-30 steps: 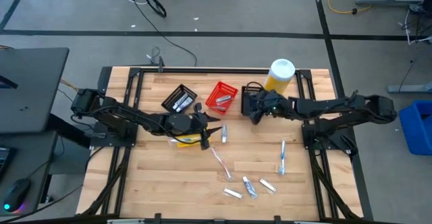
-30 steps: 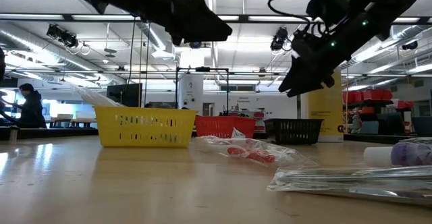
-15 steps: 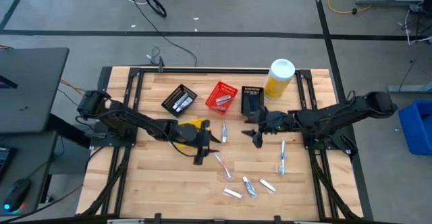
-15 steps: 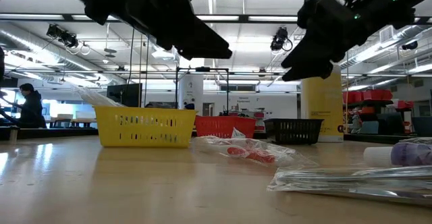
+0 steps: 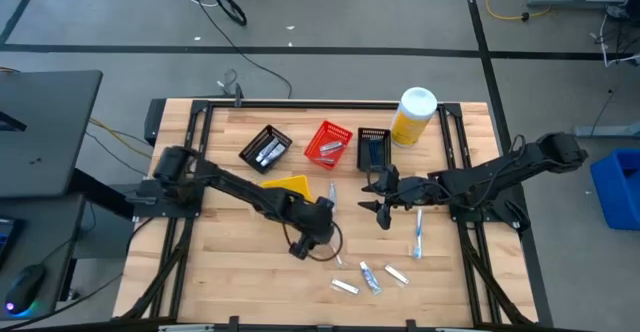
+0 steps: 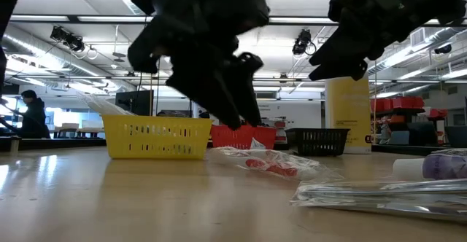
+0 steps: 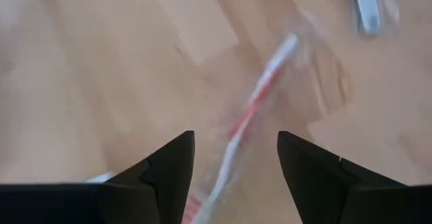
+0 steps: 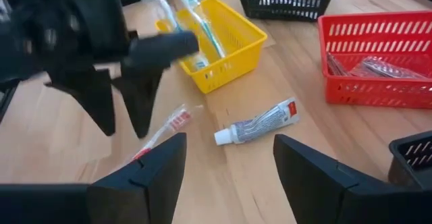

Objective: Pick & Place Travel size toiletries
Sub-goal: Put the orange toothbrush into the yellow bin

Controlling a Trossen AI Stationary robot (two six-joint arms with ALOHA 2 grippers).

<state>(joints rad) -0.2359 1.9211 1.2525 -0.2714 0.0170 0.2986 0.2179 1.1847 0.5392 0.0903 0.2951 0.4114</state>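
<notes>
The toiletries lie on the wooden table. A toothbrush with red marks in a clear wrapper (image 5: 331, 249) (image 7: 237, 135) (image 6: 270, 165) lies near the middle. A white tube with a red mark (image 5: 331, 197) (image 8: 260, 124) lies beside the yellow basket. A light-blue toothbrush (image 5: 418, 232), one small tube and two flat wrapped items are toward the near right. My left gripper (image 5: 305, 244) (image 7: 235, 150) (image 6: 237, 114) hangs open, pointing down, just over the wrapped toothbrush, one finger on each side of it. My right gripper (image 5: 383, 210) (image 8: 229, 150) is open and held above the table, near the black basket on the right.
Along the far side stand a black basket (image 5: 266, 149) with items, a red basket (image 5: 328, 142) (image 8: 378, 59), another black basket (image 5: 373, 148) and a big yellow white-capped bottle (image 5: 413, 112). A yellow basket (image 5: 288, 186) (image 8: 216, 38) holds toothbrushes. Bare wood lies near left.
My left gripper has moved from over the yellow basket toward the near edge, come down and turned, and now stands over the wrapped toothbrush. My right gripper has drawn back from the right black basket toward the near edge. No item has moved.
</notes>
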